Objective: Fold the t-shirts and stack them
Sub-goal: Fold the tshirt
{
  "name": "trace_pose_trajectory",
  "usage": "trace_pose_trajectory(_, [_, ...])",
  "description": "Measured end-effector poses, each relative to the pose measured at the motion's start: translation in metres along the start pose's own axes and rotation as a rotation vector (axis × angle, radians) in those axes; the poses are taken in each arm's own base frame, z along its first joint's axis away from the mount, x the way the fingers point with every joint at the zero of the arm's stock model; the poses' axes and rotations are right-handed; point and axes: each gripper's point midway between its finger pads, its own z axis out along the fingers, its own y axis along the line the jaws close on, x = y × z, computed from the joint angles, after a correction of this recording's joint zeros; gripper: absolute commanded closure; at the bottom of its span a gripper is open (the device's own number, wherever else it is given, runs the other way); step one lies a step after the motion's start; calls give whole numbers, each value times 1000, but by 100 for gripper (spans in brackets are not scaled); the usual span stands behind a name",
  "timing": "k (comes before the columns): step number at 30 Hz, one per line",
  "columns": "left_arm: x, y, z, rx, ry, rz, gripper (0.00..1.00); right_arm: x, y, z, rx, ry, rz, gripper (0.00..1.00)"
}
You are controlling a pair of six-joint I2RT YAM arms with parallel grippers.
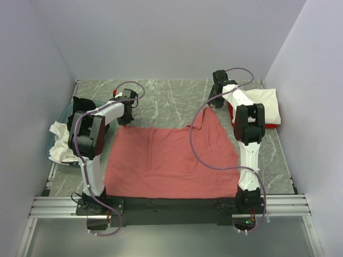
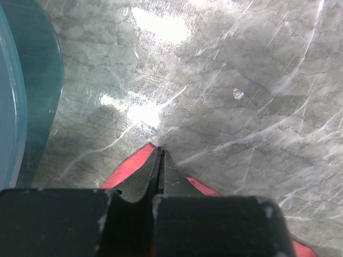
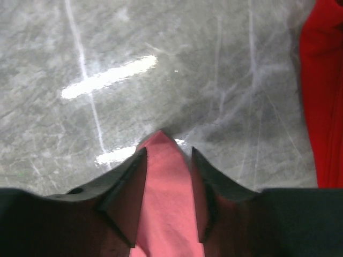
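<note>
The large salmon-pink t-shirt lies spread flat in the middle of the table. My left gripper is at its far left corner. In the left wrist view this gripper is shut on the shirt's thin edge, low over the table. My right gripper is at the far right corner. In the right wrist view its jaws stand apart with the shirt's pointed corner lying between them. A folded white t-shirt rests on a red one at the right.
The teal basin stands at the left wall with white cloth and black cloth hanging over it; its rim shows in the left wrist view. Walls close in the left, back and right. Grey marble table lies beyond the shirt.
</note>
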Motion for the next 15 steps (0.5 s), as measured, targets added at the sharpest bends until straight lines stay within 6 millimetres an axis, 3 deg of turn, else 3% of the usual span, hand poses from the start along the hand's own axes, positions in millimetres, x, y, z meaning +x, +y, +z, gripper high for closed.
trace_pose_trajectory(5, [0,0,-1,2,0,0,99,4,8,0,-7,6,-17,66])
trace_pose_trajectory(10, [-3,-1,-4,12,-6,-4,99,9,12,10,-9,33,-25,66])
trace_pose_trajectory(15, [-6,-1,-8,20,-16,-10,99,7,13,8,-7,42,-34,64])
